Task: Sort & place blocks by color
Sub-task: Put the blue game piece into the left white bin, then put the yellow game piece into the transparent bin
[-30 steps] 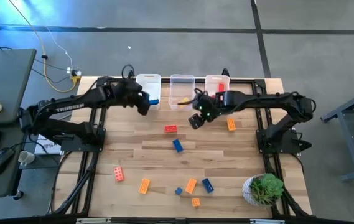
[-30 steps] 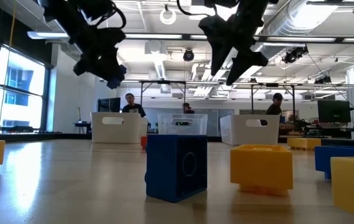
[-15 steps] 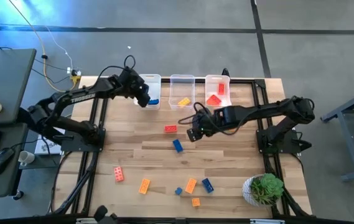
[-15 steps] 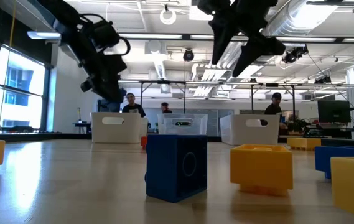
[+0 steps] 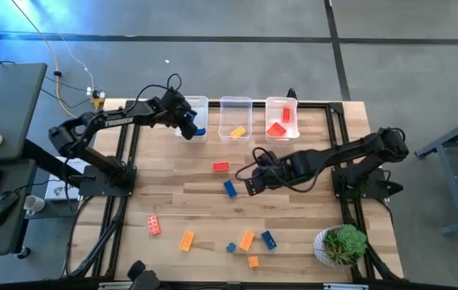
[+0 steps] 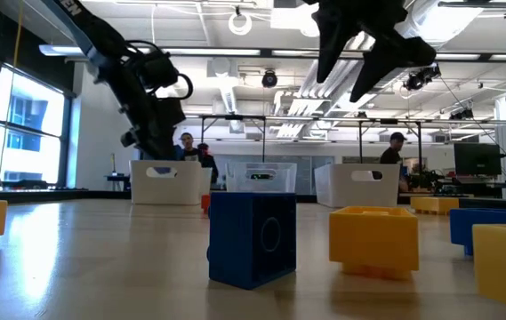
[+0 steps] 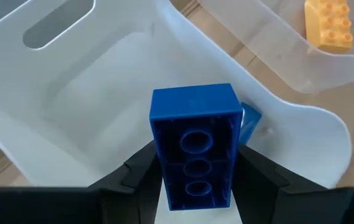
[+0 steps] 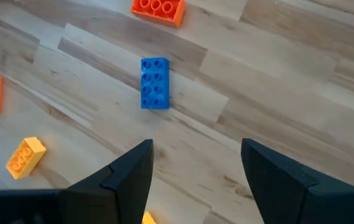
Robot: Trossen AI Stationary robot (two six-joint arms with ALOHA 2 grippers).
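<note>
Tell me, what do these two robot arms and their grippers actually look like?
Both arms are dark, slim and jointed. The left arm bears white lettering along one link; the right arm trails loose black cables near its wrist. The left gripper and right gripper each end in two flat, wedge-shaped black fingers.

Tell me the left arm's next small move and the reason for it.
Probably spread the fingers wider to drop the blue block. The left gripper hangs over the leftmost white bin, which already holds a blue piece, and the block sits between the fingers, underside up.
</note>
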